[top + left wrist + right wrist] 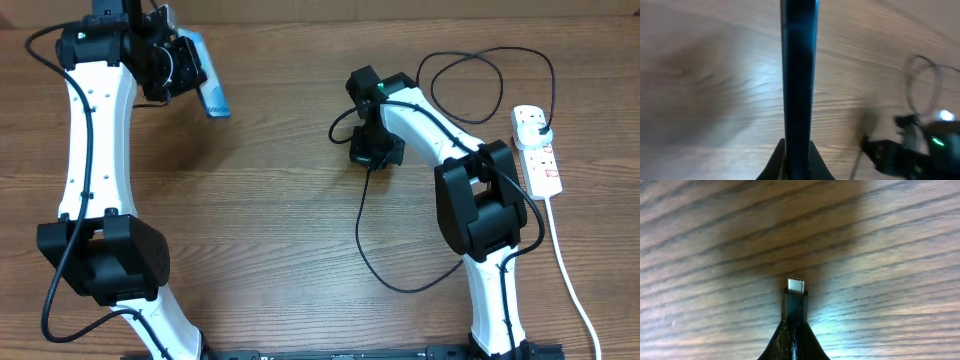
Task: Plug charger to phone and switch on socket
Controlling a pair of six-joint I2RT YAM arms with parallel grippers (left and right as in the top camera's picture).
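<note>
The right gripper [794,332] has its fingers pressed together on the charger [795,300], pinching the black connector just behind its small metal tip, which sticks out past the fingertips and points at the wooden table [900,255] close below. From overhead, this gripper [375,152] sits in the middle of the table, a little to the right. The charger's thin black cable [359,225] trails from it towards the near edge, curves right behind the arm, and loops again at the far right. Its white plug end [541,124] is seated in the far end of the power strip [540,165], a white strip with red-marked switches lying at the far right, well apart from the gripper. A white cord [566,265] runs from the strip to the near edge. The left gripper [188,66], at the far left, is shut on the phone [212,92], holding it lifted and tilted above the table, its light blue face partly showing. In the left wrist view the phone [799,75] is seen edge-on, a dark upright bar rising from between the closed fingers [775,165]
</note>
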